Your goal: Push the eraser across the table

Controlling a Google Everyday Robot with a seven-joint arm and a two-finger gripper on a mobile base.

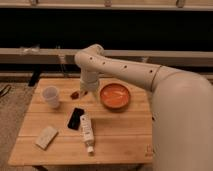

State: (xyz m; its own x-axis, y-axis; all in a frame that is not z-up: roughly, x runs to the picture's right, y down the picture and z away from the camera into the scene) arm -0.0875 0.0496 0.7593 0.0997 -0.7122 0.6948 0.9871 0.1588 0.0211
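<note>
- Looking down on the table (125, 137), light planked wood filling the near half of the scene; dark wall and a pale rail (165, 54) running across the far side
- Following the white arm (125, 70) in from the right, arching over the table's far edge and turning downward at the wrist
- Finding the gripper (84, 91) hanging well above the far middle of the table, between the white cup (51, 96) and the orange bowl (115, 96); not managing to tell whether open or closed, too dark under the wrist; not seeing anything plainly held
- Spotting a small reddish-brown thing (75, 94) lying just left of the gripper; apart from it
- Picking out the eraser (76, 118) lying flat left of the table's middle, black slab set on a slant; sitting nearer than the gripper and apart from it, nothing resting on it
- Noting the white tube bottle (87, 129) lying on its side just right of the eraser, far end close beside it, cap pointing toward the near edge
- Catching the tan block (46, 137) lying flat and askew by the near left corner, well apart from the eraser
- Seeing the white cup standing upright at the far left; seeing the orange bowl sitting just right of the gripper
</note>
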